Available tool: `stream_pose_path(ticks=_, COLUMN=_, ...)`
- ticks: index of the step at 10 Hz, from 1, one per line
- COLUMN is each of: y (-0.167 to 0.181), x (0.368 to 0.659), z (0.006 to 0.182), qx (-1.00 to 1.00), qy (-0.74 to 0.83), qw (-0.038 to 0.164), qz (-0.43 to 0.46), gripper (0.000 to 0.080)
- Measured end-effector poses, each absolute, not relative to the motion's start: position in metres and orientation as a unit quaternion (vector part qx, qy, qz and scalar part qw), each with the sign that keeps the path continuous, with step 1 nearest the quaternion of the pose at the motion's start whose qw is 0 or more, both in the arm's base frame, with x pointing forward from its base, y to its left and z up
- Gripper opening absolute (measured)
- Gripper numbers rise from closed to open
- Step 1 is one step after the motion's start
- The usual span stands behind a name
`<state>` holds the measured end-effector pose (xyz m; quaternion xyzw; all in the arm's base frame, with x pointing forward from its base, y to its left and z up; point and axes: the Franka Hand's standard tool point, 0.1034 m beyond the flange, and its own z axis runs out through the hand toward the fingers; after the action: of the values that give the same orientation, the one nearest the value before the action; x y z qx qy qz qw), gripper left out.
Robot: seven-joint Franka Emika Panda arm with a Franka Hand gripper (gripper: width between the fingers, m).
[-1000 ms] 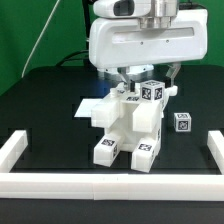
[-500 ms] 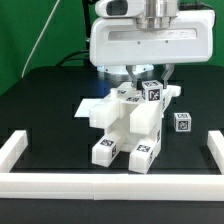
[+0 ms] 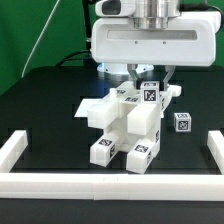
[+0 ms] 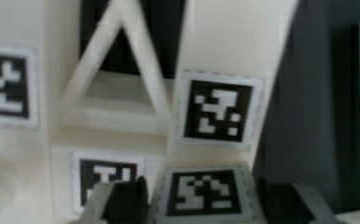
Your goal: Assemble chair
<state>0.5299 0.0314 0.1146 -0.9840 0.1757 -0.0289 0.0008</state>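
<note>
The chair was seen in the exterior view as a partly built cluster of chunky white pieces standing about the middle of the black counter. Two blocky feet with square tags were turned toward the front edge. A small loose tagged block lay apart from it, toward the counter's edge on the exterior view's right. White border rails were laid along the front edge and both side edges. The gripper was held directly above the chair's back part, at a tagged bar at the top of the cluster. The gripper's fingers showed in that view beneath the arm's broad white housing.

The wrist view, though blurred, showed this from closer. The gripper was shown with its two dark fingertips set on either side of the tagged bar, one to each flank. The jaws were spread only about as wide as the bar. The pads were pressed against it. Other tagged white faces of the chair were seen beside the bar. The counter's edges, the rails and the loose block were not shown there.
</note>
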Motion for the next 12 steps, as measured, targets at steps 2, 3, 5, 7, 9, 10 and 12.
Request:
stream_pose_path(ticks=2, y=0.0314, x=0.5305, z=0.1148, qx=-0.960, qy=0.278, qw=0.013, qz=-0.028, gripper=0.0288)
stream_pose_path(ticks=3, y=0.0314, x=0.5308, z=0.1150, qx=-0.940, qy=0.339, qw=0.022, qz=-0.026, gripper=0.0288)
stream_pose_path(ticks=5, y=0.0323, x=0.5311, z=0.1151, qx=-0.907, qy=0.420, qw=0.031, qz=-0.022, gripper=0.0288)
stream_pose_path(ticks=7, y=0.0345, x=0.5313, z=0.1153, qx=-0.869, qy=0.493, qw=0.034, qz=-0.018, gripper=0.0288)
stream_pose_path(ticks=9, y=0.0349, x=0.5313, z=0.1151, qx=-0.859, qy=0.511, qw=0.035, qz=-0.018, gripper=0.0288)
stream_pose_path(ticks=10, y=0.0348, x=0.5312, z=0.1149, qx=-0.866, qy=0.499, qw=0.034, qz=-0.018, gripper=0.0362)
stream_pose_path(ticks=12, y=0.0336, x=0.5312, z=0.1147, qx=-0.889, qy=0.456, qw=0.032, qz=-0.020, gripper=0.0498)
